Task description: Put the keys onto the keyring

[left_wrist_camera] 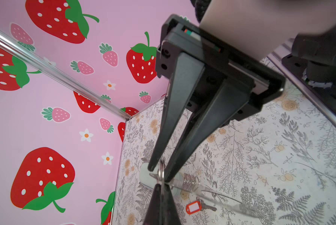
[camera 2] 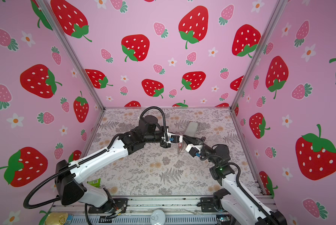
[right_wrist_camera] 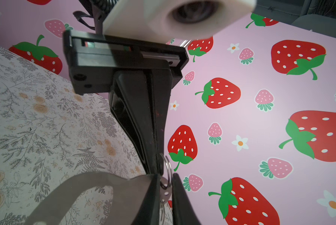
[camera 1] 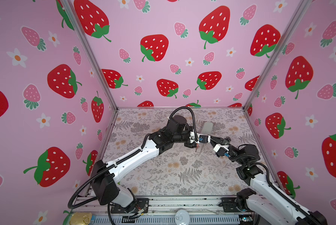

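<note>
Both grippers meet above the middle of the table, over the keyring. My left gripper (left_wrist_camera: 160, 186) is shut on a silver ring (left_wrist_camera: 160, 173) of the keyring's chain. My right gripper (right_wrist_camera: 166, 187) faces it tip to tip, its fingers standing a little apart on either side of that ring (right_wrist_camera: 168, 167) and a small metal tab. The taupe strap loop (right_wrist_camera: 66, 185) hangs beside the right fingers. More silver rings (left_wrist_camera: 190, 182) trail off, blurred. The key's red tag (left_wrist_camera: 193, 207) (camera 2: 179, 145) shows just below the grippers; I cannot tell whether it hangs or lies on the table.
A pale green oblong case (camera 1: 207, 126) (camera 2: 191, 128) lies on the floral table just behind the grippers. A green packet (camera 2: 94, 183) sits front left by the left arm's base. Two tins (camera 1: 80, 218) (camera 1: 181, 216) rest on the front rail. Strawberry walls enclose three sides.
</note>
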Robot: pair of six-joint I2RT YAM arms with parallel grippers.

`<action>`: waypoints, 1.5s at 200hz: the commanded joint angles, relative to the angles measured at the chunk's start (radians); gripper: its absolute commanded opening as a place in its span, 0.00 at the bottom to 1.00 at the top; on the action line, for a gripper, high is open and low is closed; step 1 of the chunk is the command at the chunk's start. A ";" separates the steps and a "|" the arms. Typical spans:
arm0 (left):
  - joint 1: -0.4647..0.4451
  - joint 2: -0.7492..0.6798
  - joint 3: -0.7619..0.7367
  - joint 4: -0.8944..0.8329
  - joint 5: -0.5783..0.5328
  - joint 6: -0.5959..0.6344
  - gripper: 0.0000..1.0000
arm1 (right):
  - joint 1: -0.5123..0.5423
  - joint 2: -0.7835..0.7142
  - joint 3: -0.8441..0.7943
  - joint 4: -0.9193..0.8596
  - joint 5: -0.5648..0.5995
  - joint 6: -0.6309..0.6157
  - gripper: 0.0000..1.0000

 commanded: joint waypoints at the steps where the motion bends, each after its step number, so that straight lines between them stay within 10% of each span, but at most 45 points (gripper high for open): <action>1: -0.001 -0.031 -0.016 0.071 0.075 -0.007 0.00 | -0.004 0.007 -0.006 0.055 -0.027 0.063 0.17; 300: 0.037 -0.057 -0.100 0.182 0.226 -0.077 0.00 | -0.036 -0.004 0.032 0.060 -0.200 0.220 0.12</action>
